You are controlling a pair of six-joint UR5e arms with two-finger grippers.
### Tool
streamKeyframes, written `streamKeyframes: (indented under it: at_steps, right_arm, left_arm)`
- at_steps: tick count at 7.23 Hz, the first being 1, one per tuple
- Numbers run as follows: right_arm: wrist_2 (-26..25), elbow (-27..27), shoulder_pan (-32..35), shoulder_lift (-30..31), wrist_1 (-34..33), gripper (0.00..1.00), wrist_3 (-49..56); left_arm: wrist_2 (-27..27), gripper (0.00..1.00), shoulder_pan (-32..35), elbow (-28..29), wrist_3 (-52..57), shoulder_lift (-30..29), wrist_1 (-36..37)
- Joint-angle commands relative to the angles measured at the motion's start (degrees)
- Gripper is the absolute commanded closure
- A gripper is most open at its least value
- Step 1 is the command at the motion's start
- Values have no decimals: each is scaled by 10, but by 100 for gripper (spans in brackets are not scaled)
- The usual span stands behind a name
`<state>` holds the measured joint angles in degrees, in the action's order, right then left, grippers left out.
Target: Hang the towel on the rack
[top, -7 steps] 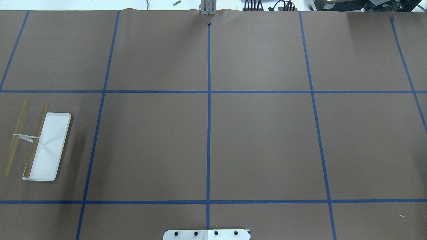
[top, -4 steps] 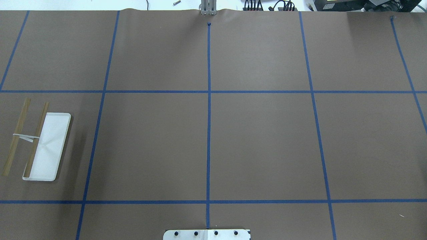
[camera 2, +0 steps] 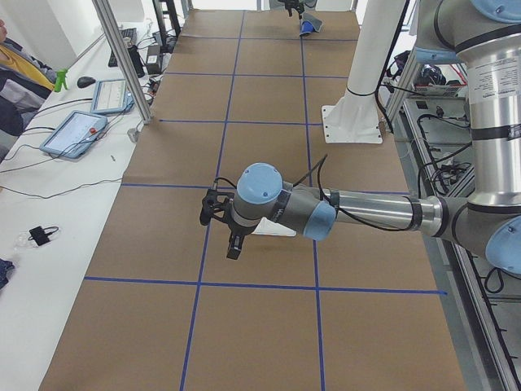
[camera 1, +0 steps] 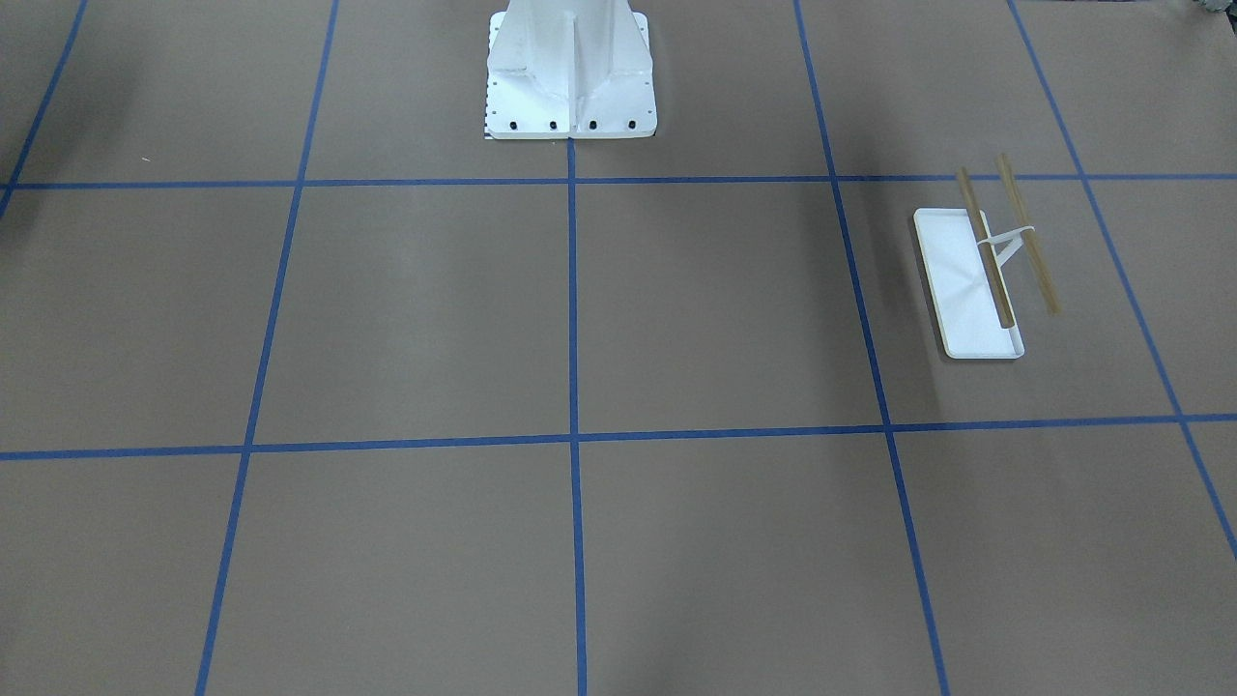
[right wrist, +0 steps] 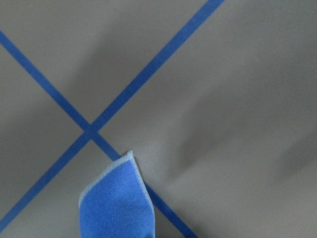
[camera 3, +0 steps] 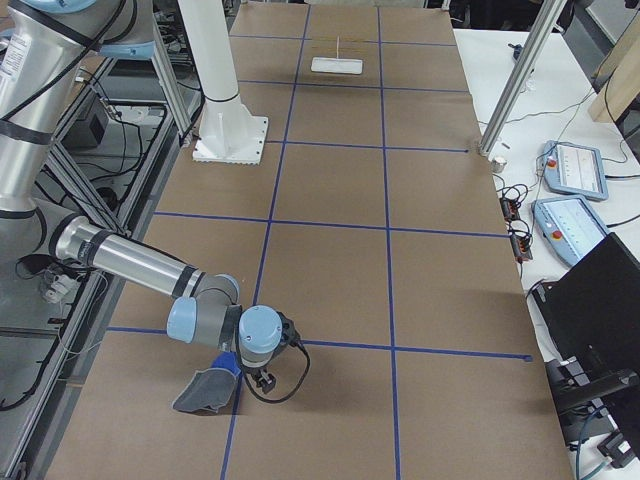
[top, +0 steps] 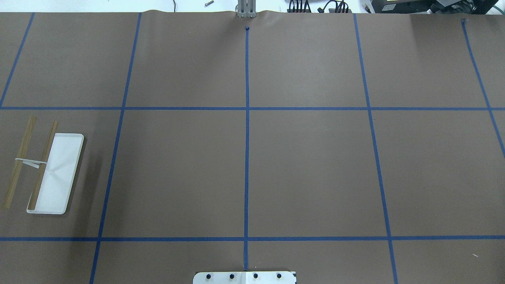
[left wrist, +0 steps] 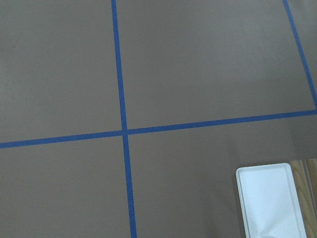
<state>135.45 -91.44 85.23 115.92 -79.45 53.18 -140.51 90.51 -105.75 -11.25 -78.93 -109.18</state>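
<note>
The rack stands at the table's left side in the overhead view (top: pixel 59 173), with a white flat base and two wooden rods (top: pixel 43 163). It also shows in the front-facing view (camera 1: pixel 966 290), far off in the right exterior view (camera 3: pixel 337 65), and its base corner in the left wrist view (left wrist: pixel 272 198). The towel (camera 3: pixel 205 390), grey and blue, lies below my right gripper (camera 3: pixel 255 378) on the table's right end. Its blue side shows in the right wrist view (right wrist: pixel 119 203). My left gripper (camera 2: pixel 232 248) hovers near the rack. It is open; I cannot tell whether the right gripper is open or shut.
The large white bolted pedestal (camera 1: pixel 570 68) stands at the robot's side of the table, mid-length. Blue tape lines (top: pixel 246 157) divide the brown table cover. Tablets and cables lie on the operators' bench (camera 2: pixel 81 130), and a person sits at its edge.
</note>
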Motion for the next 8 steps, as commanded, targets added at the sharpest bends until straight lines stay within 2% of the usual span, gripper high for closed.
streamKeyframes:
  at_steps: [1, 2, 3, 4, 8]
  right_arm:
    - [1, 34, 4, 6, 0, 11, 62]
    - [2, 29, 10, 6, -29, 17, 81]
    - [1, 28, 35, -5, -87, 19, 136]
    - [4, 23, 44, -10, -117, 20, 147]
    - [-5, 32, 47, -10, -117, 23, 152]
  left_arm:
    - [0, 1, -9, 0, -18, 0, -10]
    - [-1, 1, -13, 0, -22, 1, -11]
    - [-1, 1, -13, 0, -28, 2, -22]
    - [-1, 1, -16, 1, -50, 5, -38]
    - [-2, 1, -20, 1, -59, 11, -48]
